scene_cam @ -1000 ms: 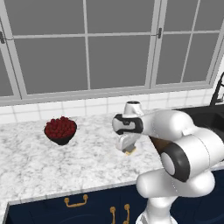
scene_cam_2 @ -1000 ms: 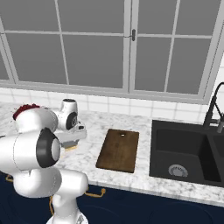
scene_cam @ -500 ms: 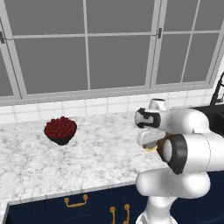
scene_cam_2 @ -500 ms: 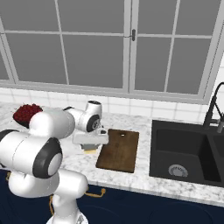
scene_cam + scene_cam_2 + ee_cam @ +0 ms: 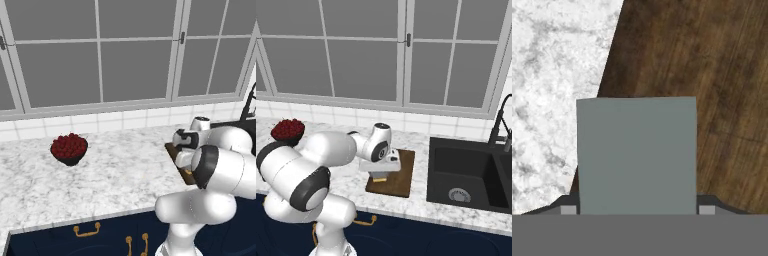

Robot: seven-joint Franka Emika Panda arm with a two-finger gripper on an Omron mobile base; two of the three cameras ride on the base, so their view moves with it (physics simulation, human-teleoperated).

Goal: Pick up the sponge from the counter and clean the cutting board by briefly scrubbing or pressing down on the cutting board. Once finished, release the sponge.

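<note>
A bowl of red fruit (image 5: pixel 69 148) sat far left on the bench (image 5: pixel 115 175). The pincer (image 5: pixel 380 176) was clamped on the sponge (image 5: pixel 637 155), holding it over the board's (image 5: pixel 402 175) left edge, ready to press down and scrub.

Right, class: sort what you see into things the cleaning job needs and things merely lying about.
Needed: sponge, held in the gripper; cutting board; counter.

Lying about: bowl of red fruit; sink; tap; windows.
</note>
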